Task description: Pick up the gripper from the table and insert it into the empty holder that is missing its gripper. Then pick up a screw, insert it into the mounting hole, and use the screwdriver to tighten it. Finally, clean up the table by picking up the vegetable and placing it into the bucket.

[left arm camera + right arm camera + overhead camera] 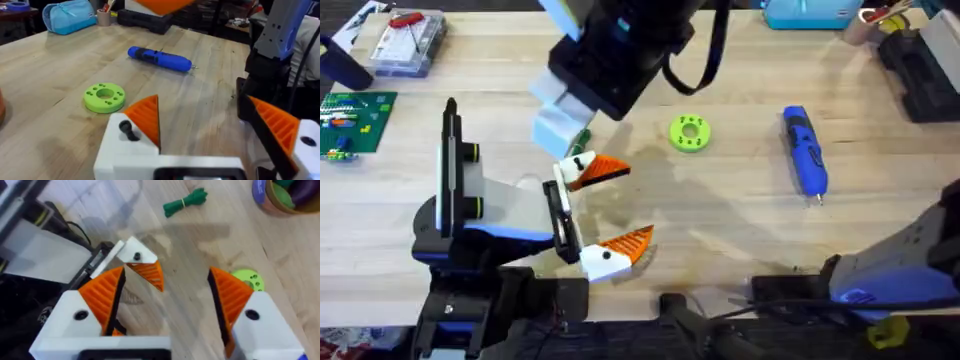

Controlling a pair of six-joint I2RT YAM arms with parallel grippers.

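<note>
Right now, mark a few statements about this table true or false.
1. The screwdriver lies on the table. True.
2. The green ring sits on the screwdriver. False: it lies on the table, apart from the screwdriver.
3. The right end effector is open, close to the gripper. True.
4. The vegetable is in the bucket. False: it lies on the table.
</note>
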